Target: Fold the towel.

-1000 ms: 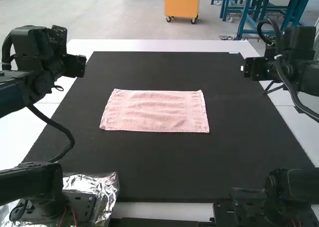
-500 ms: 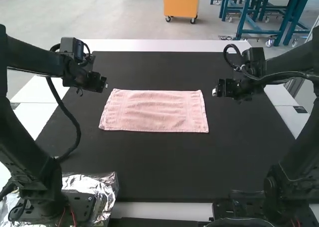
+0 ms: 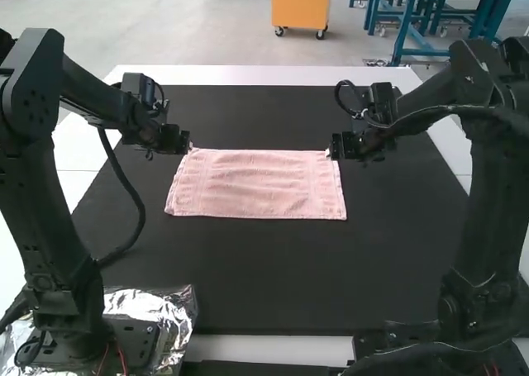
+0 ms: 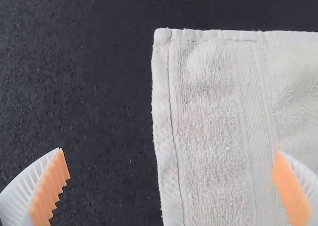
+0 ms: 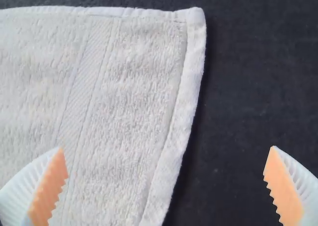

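Towel [image 3: 256,184] lies spread flat on the black mat [image 3: 273,268] — mid-frame in the high view. At its upper left corner there, the left gripper [image 3: 187,142] holds its fingers wide apart; at its upper right corner, the right gripper [image 3: 332,150] — fingers likewise parted.

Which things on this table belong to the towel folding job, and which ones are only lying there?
For the job:
pink terry towel, lying flat
left gripper, jaws open near one far corner
right gripper, jaws open near the other

Just there:
crinkled silver foil by the left arm's base
black mat under the towel
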Action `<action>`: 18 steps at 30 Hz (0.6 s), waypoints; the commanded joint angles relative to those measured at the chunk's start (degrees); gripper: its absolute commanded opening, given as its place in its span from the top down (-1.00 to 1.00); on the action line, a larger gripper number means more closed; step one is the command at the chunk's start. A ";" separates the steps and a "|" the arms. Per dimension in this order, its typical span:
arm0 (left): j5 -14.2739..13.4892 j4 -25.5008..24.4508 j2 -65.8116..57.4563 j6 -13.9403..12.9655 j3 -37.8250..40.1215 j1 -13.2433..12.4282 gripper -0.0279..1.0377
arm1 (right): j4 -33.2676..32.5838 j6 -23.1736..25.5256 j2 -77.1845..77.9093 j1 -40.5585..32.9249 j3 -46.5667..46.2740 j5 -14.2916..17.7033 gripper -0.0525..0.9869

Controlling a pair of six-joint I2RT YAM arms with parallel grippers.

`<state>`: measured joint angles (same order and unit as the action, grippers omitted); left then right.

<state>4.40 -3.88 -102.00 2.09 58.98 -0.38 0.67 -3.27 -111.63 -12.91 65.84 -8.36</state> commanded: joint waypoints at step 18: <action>1.22 -2.27 -14.20 1.16 12.47 -1.55 -0.85 | -2.78 -1.13 -13.70 -0.80 15.19 1.33 -0.85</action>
<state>4.78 -5.96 -115.28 2.76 69.63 -1.50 -2.04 -3.90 -125.47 -12.99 79.50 -7.49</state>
